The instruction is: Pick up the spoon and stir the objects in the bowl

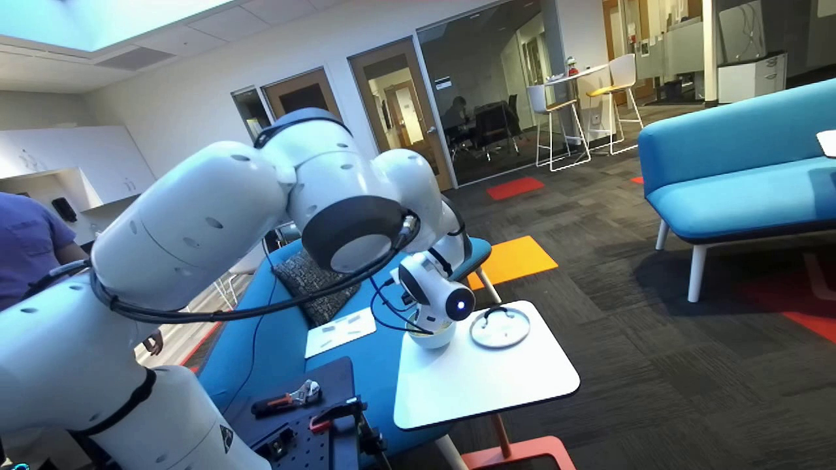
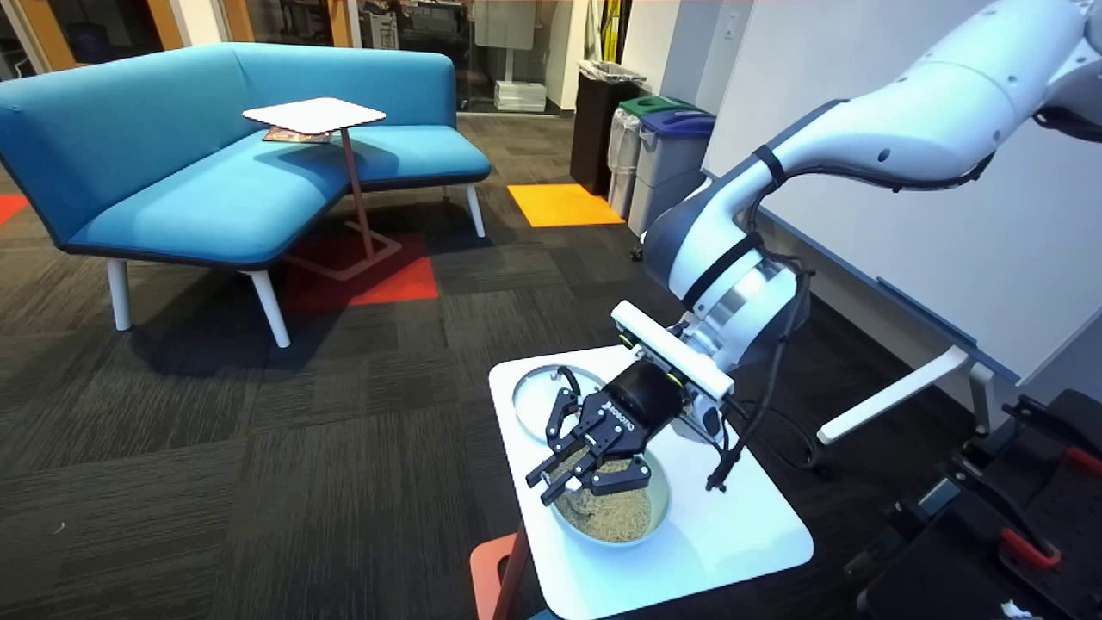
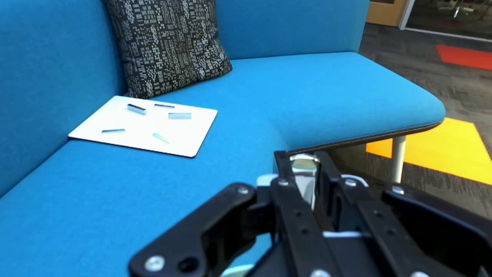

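Note:
The pale round bowl (image 2: 659,504) stands on the small white table and holds a tan, grain-like mass. In an exterior view the arm partly covers the bowl (image 1: 439,338), and a bit of its rim shows in the wrist view (image 3: 236,271). My gripper (image 2: 545,487) is above the bowl, tilted, with its fingertips over the rim side. Its fingers are nearly closed around the shiny metal handle end of the spoon (image 3: 305,169). A glint of the spoon (image 2: 573,487) shows under the fingers, and its lower part dips toward the grains. Its bowl end is hidden.
A round glass lid (image 1: 500,328) with a black handle lies beside the bowl on the white table (image 1: 486,385). A blue sofa (image 3: 173,184) adjoins the table, with a white board (image 3: 142,127) and a dark patterned pillow (image 3: 173,46) on it.

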`<move>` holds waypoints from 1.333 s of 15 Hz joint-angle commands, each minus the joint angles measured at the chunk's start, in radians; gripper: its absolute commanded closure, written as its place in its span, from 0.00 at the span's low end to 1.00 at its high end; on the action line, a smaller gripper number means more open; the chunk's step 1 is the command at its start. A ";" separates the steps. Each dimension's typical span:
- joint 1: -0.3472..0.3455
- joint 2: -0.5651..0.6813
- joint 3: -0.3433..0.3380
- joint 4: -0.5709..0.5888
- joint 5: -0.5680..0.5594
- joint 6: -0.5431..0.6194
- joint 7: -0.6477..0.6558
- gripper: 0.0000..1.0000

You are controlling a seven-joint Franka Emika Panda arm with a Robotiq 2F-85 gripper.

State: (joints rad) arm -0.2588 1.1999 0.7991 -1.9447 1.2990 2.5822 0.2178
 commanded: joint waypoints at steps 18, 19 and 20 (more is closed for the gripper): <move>0.472 -0.399 -0.510 -0.134 0.394 -0.420 -0.020 0.95; 0.479 -0.399 -0.518 -0.129 0.393 -0.435 -0.027 0.95; 0.484 -0.398 -0.525 -0.125 0.393 -0.453 -0.037 0.95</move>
State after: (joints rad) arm 0.1973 0.8503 0.3116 -2.0417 1.6886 2.1913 0.1693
